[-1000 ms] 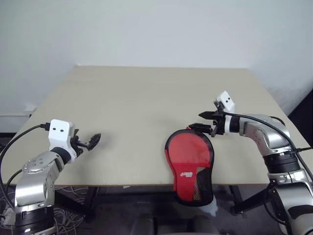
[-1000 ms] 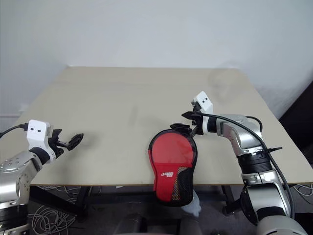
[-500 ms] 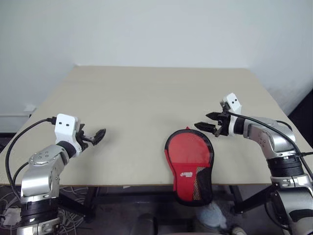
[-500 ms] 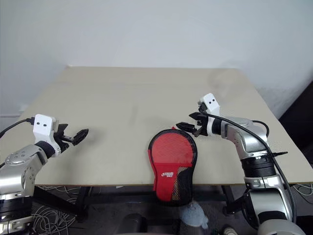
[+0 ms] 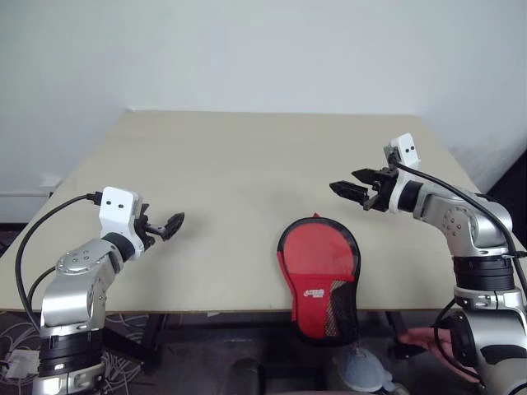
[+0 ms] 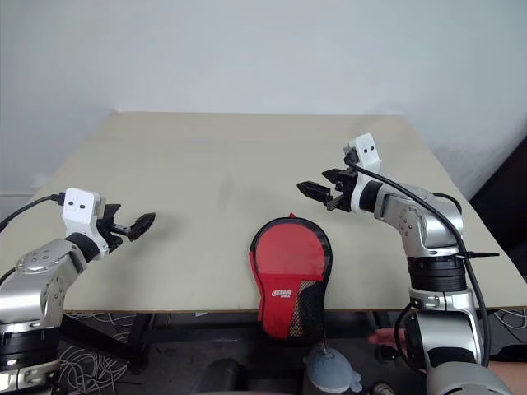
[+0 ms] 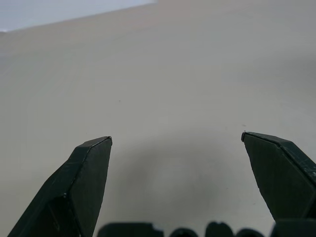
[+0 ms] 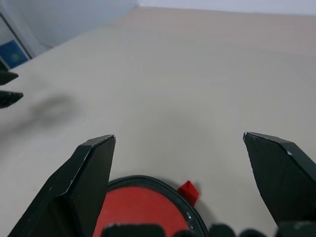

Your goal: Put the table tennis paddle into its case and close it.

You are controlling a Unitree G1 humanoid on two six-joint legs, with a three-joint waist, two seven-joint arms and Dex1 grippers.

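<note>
The case lies red side up near the table's front edge, white logo and mesh patch toward me, its narrow end hanging over the edge. Its black-trimmed round end carries a small red tab. The table tennis paddle is out of view. My right gripper hovers open above the table just beyond the case's round end, touching nothing. My left gripper stands open and empty over the table's front left part, far from the case. In the left wrist view, bare tabletop lies between the open fingers of that gripper.
The beige table runs back to a white wall. Below its front edge lies a pale bluish wad, and a person's hand shows under the table at the right. Cables lie on the floor at the left.
My right gripper has risen off the case's round end and drawn back to the right, staying open. The left gripper crept slightly inward. A person's hand has appeared below the table.
</note>
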